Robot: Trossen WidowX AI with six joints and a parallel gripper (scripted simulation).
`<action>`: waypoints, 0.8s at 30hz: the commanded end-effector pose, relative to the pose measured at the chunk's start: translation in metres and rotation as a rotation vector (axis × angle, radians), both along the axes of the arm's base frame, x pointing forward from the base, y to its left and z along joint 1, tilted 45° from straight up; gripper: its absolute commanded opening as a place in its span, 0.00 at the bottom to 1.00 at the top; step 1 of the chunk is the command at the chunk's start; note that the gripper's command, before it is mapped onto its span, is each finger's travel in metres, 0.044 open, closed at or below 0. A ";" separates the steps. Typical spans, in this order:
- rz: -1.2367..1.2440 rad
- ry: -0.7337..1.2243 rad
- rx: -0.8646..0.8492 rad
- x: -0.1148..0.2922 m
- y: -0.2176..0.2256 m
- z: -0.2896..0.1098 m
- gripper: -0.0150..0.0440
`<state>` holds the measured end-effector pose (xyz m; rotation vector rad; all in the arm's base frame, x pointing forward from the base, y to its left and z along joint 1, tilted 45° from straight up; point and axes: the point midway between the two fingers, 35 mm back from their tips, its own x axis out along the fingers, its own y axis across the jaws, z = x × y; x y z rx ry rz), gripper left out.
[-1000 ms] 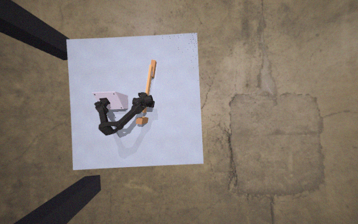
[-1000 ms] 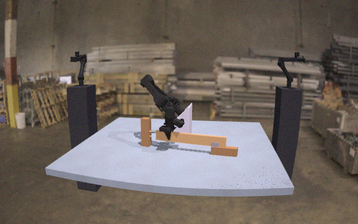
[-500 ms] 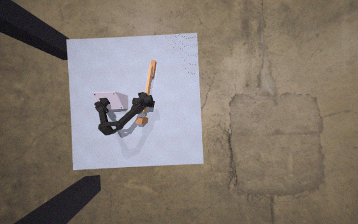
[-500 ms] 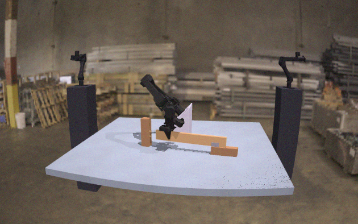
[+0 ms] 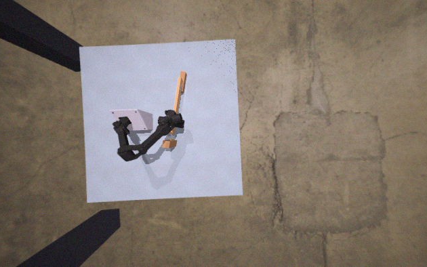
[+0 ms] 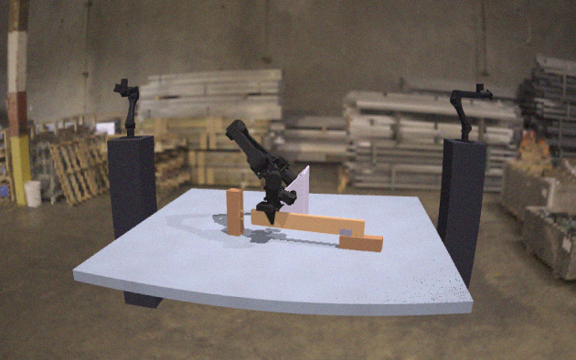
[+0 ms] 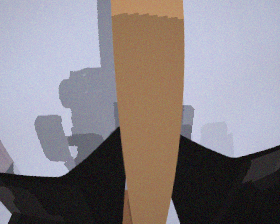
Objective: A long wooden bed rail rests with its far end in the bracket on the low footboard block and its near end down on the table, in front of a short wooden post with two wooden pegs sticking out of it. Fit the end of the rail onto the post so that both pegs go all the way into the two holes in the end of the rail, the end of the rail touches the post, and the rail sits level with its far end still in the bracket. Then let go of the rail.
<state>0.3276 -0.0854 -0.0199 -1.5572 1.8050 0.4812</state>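
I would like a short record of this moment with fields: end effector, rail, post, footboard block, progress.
end effector: shut on the rail, near its post-side end
rail: raised off the table at the gripped end, about level to its far end
post: upright, a gap separates it from the rail
footboard block: carries the rail's far end
progress: rail not yet seated on the post

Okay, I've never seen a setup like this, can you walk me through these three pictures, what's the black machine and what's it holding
The black machine is a jointed robot arm on a pale table. One picture looks straight down, one looks from the side, and one sits on the arm's wrist. Its claw is shut on a long wooden rail, with the near end lifted off the table. The rail's far end sits at a low wooden block. A short upright post stands just ahead of the lifted end, with a small gap between them. A pale wedge-shaped box sits behind.
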 end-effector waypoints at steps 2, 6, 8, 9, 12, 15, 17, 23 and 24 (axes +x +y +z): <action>0.002 -0.001 0.004 0.000 0.003 0.001 0.25; 0.002 -0.001 0.004 0.000 0.003 0.001 0.25; 0.002 -0.001 0.004 0.000 0.003 0.001 0.25; 0.002 -0.001 0.004 -0.001 0.003 0.001 0.25; 0.002 -0.001 0.004 -0.001 0.003 0.001 0.25; 0.002 -0.001 0.004 -0.001 0.002 0.000 0.25; 0.002 -0.001 0.004 -0.001 0.002 0.000 0.25; 0.002 -0.001 0.004 -0.001 0.002 0.000 0.25; 0.002 -0.001 0.004 -0.001 0.002 0.000 0.25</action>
